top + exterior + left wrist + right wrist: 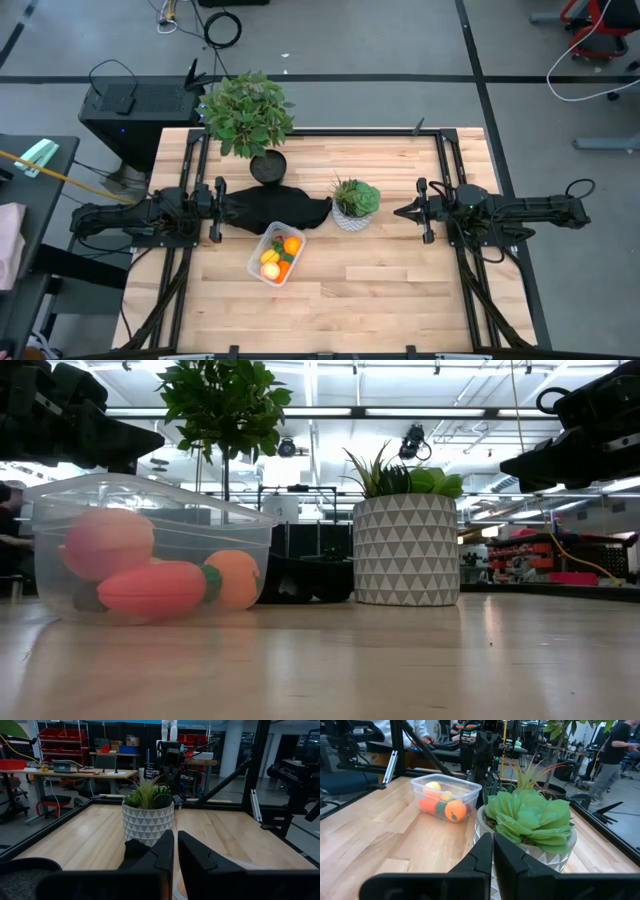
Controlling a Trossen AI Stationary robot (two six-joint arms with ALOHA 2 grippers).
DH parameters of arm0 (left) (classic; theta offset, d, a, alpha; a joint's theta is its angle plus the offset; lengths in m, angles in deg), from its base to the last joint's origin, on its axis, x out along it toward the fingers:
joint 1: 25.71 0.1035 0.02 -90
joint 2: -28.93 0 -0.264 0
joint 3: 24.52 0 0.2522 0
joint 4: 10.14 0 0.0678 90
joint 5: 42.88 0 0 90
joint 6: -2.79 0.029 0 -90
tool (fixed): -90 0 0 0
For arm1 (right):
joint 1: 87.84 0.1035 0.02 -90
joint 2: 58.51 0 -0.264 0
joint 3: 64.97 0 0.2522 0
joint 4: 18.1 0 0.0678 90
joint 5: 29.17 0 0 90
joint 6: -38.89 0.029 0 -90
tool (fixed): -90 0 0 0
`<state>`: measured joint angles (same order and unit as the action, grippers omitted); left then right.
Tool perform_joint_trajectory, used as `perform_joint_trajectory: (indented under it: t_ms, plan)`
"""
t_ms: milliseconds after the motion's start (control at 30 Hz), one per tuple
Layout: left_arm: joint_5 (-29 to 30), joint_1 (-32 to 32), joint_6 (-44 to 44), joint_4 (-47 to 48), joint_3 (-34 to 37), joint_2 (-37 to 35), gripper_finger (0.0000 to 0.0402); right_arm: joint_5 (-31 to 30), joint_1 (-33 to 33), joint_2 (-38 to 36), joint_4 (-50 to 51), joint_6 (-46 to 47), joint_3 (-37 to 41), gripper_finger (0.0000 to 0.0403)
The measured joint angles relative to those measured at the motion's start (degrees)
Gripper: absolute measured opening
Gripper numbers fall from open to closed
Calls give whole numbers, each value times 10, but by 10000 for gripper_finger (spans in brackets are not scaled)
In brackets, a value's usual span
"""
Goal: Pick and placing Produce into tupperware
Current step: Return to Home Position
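left gripper (218, 208) hung near the table's (400, 300) left edge, tips at a black cloth (275, 208). right gripper (402, 211) hung near the right edge, tips just beside the pot (352, 218). the tub (251, 266) sat a little left of the table's centre, apart from both, with the produce (281, 256) inside.

in the low view both grippers were raised off the tabletop and the tub stood upright.

in the left wrist view the fingers were drawn together, only a slit between them, empty. in the right wrist view they were pressed together, empty.

the cloth seemed to touch the tub, so a low left retreat could snag it and drag the tub. a sideways right swing could tip the pot.
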<state>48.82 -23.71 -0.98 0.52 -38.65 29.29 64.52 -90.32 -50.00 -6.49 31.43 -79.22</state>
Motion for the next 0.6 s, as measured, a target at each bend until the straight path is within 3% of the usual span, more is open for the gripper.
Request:
perform_joint_trajectory:
  t_ms: [600]
  plan:
    - [0, 0, 0, 0, 0, 0, 33, 0, 0, 0, 0, 0, 0, 23]
